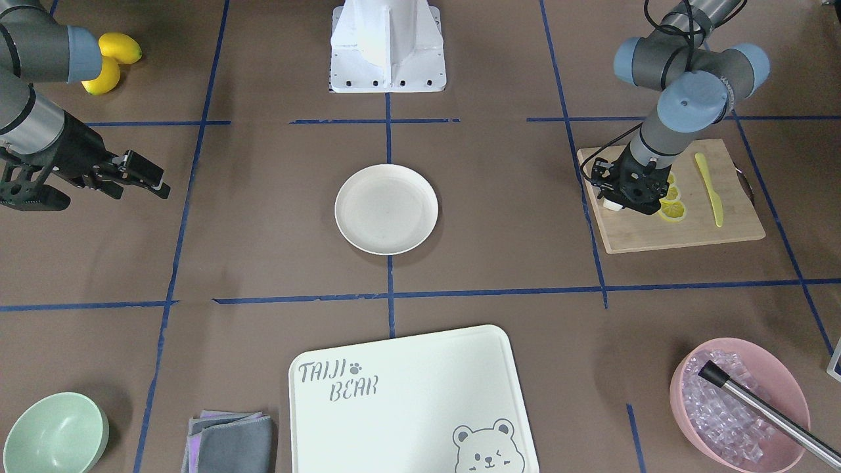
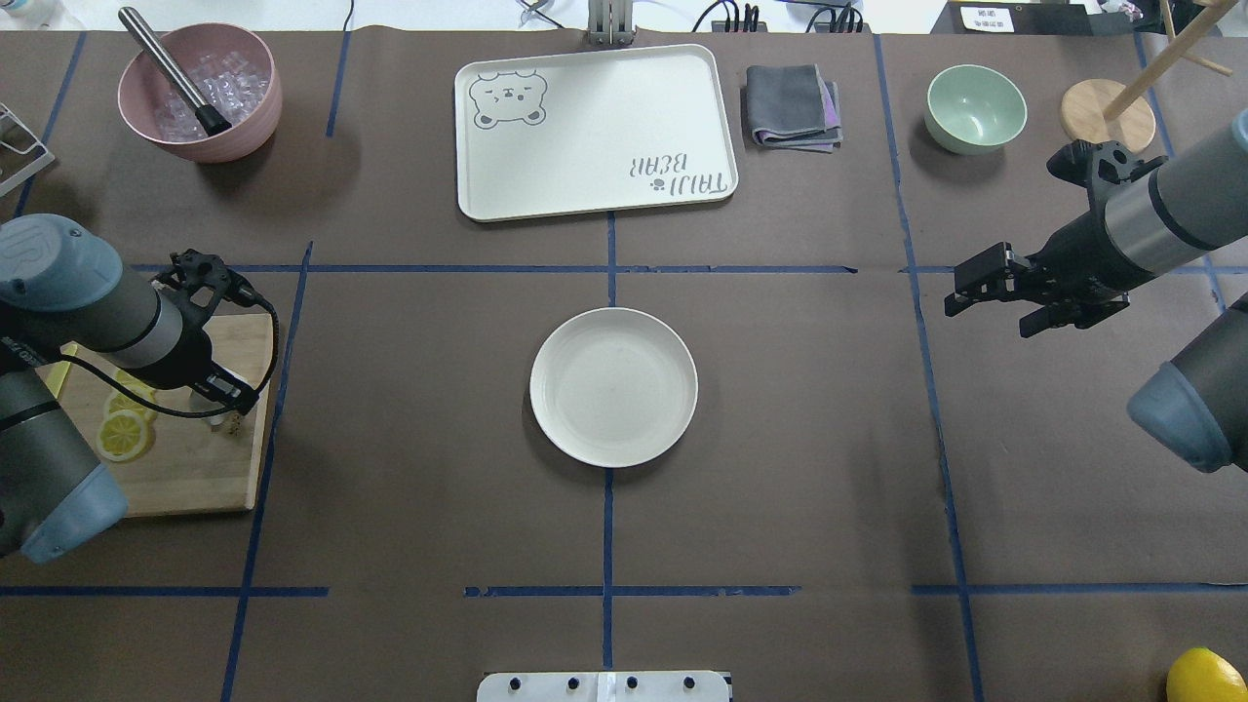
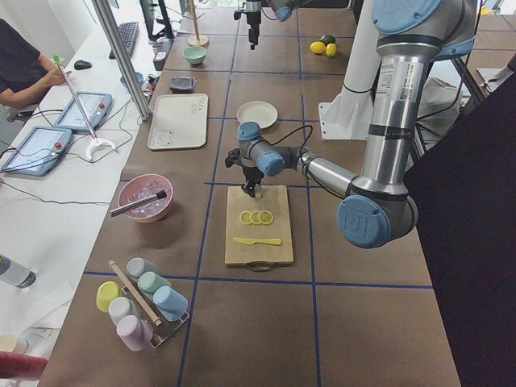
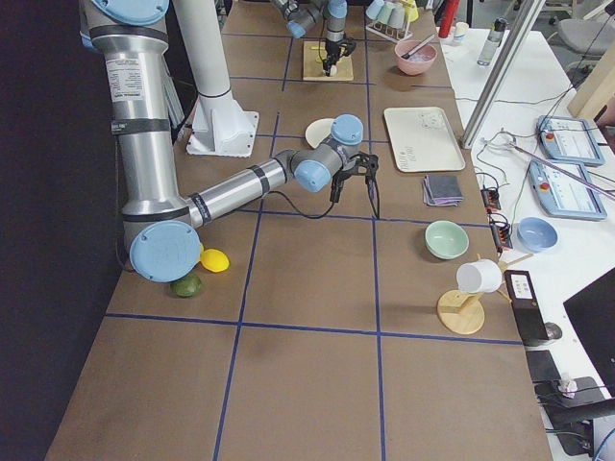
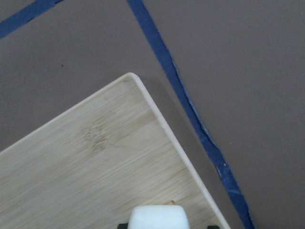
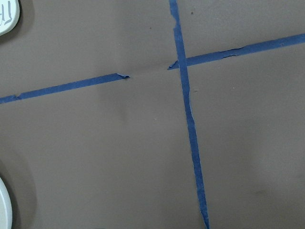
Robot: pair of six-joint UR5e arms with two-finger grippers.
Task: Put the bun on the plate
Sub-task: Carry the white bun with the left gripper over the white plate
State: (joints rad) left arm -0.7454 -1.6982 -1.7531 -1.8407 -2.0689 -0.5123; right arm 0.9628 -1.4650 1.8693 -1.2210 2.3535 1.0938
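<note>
The bun [image 1: 612, 205] is a small white lump on the wooden cutting board [image 1: 690, 233], near its corner towards the table's middle. My left gripper [image 1: 617, 202] reaches down over it. In the left wrist view the bun [image 5: 157, 217] sits between two dark fingertips, and the gripper is still closing on it. The bun still rests on the board [image 5: 95, 162]. The round cream plate [image 2: 613, 386] lies bare at the table's centre. My right gripper [image 2: 990, 307] hovers open and holds nothing, far to the plate's right.
Lemon slices [image 1: 671, 203] and a yellow knife [image 1: 711, 187] lie on the board beside the bun. The TAIJI BEAR tray [image 2: 595, 132], a folded cloth [image 2: 792, 105], a green bowl [image 2: 975, 107] and a pink bowl of ice [image 2: 200, 93] line the far side. Whole lemons [image 1: 112, 62] sit near the right arm.
</note>
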